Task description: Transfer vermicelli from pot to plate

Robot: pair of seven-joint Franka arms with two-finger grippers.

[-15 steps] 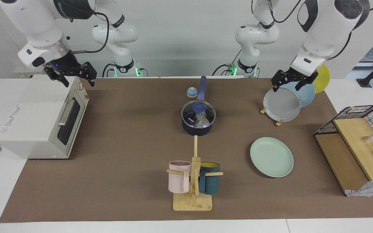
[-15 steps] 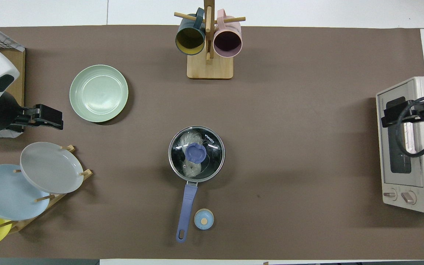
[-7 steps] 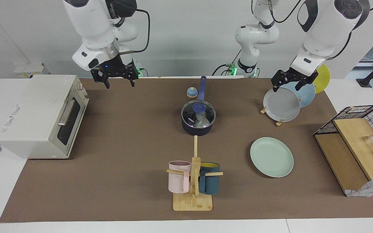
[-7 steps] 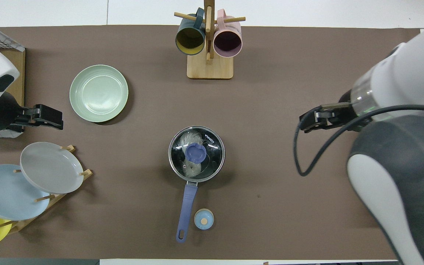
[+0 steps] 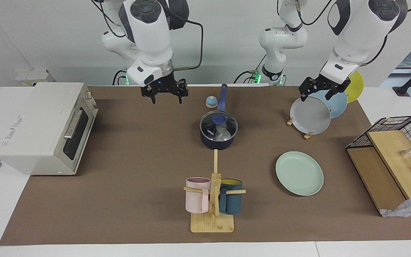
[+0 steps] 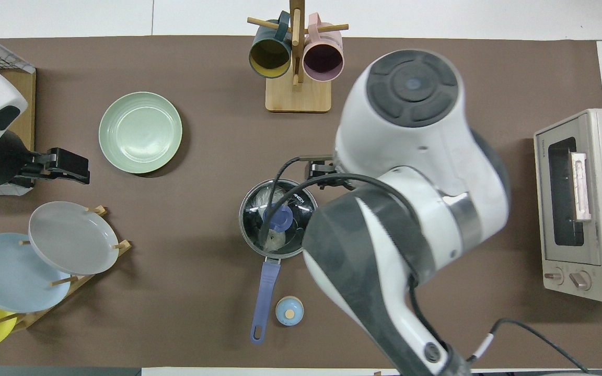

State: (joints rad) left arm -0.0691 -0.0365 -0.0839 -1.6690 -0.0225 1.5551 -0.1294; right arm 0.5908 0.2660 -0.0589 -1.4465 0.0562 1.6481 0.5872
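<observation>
The pot (image 5: 218,140) is dark navy and stands mid-table, its long blue handle (image 5: 222,96) pointing toward the robots. A glass lid with a blue knob (image 5: 219,117) covers it. Through the lid I see the white vermicelli (image 5: 222,133) inside the pot (image 6: 249,230). The mint-green plate (image 5: 299,173) lies bare toward the left arm's end, farther from the robots than the pot. My right gripper (image 5: 166,97) hangs open and empty over the mat beside the pot; in the overhead view its arm covers part of the lid. My left gripper (image 5: 319,92) waits open beside the plate rack.
A toaster oven (image 5: 45,128) stands at the right arm's end. A wooden mug tree (image 5: 212,214) holds a pink and a teal mug. The rack (image 5: 307,135) carries grey, light blue and yellow plates. A small blue cap (image 5: 211,102) lies beside the handle. A wire basket (image 5: 410,130) with boards sits at the left arm's end.
My right arm has swung from above the toaster oven across the mat to beside the pot, still open. The left arm, pot and plate have not moved.
</observation>
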